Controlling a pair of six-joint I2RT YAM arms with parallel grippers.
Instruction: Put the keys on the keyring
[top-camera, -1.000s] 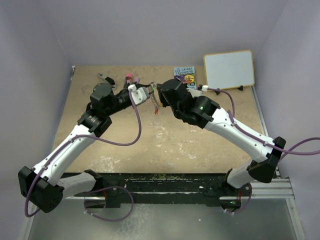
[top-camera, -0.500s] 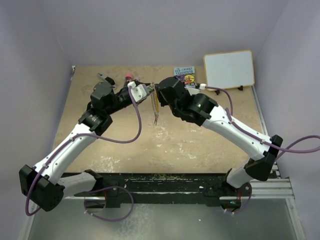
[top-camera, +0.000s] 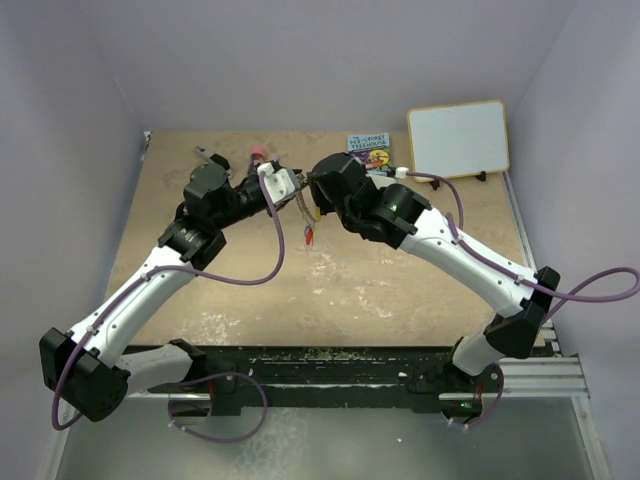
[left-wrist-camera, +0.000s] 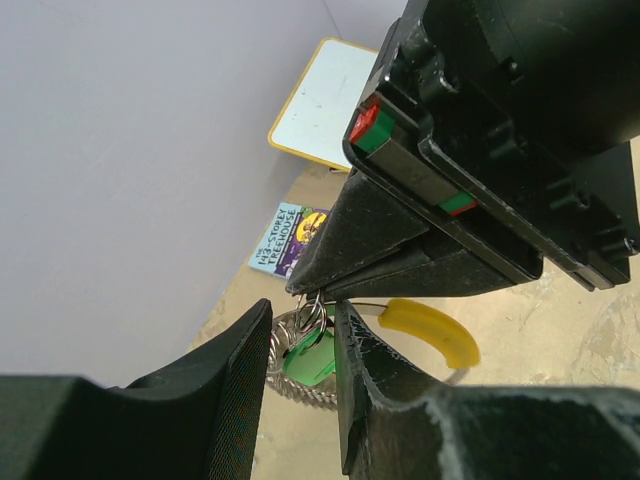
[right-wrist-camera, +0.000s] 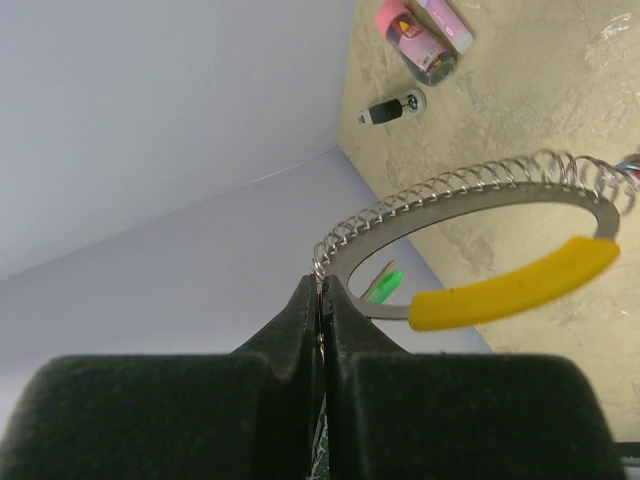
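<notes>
1. Top view: the left gripper (top-camera: 292, 190) and right gripper (top-camera: 317, 190) meet tip to tip above the far middle of the table (top-camera: 380, 285).
2. The keyring (right-wrist-camera: 515, 285) hangs between the two tips, clear of the table.
3. Top and right wrist views: a small red and blue spot (top-camera: 308, 236) hangs under the keyring. It is too small to resolve into separate keys.
4. Wrist views only: a green tag (left-wrist-camera: 312, 362) sits at the keyring, beside a wire coil wound along the band.
5. Right wrist view: the right fingers (right-wrist-camera: 200, 420) are pressed together and pinch the keyring at the coil end. The yellow stretch lies on the far side of the loop.
6. Left wrist view: the left fingers (left-wrist-camera: 225, 400) stand a narrow gap apart. The green tag and some small split rings show in that gap. Whether the pads grip them cannot be told.
7. Left wrist view only: the right gripper body fills the upper right, just above the yellow stretch.
8. The book (left-wrist-camera: 295, 238) and whiteboard (left-wrist-camera: 325, 100) show in the left wrist and top views.
9. The pink-capped bottle, pink tube (right-wrist-camera: 415, 40) and black-and-silver tool (right-wrist-camera: 392, 108) show in the right wrist and top views, near the far wall.
10. Count: two grippers, one keyring, one green tag, one red and blue spot, one book, one whiteboard, one bottle, one tube, one tool.
</notes>
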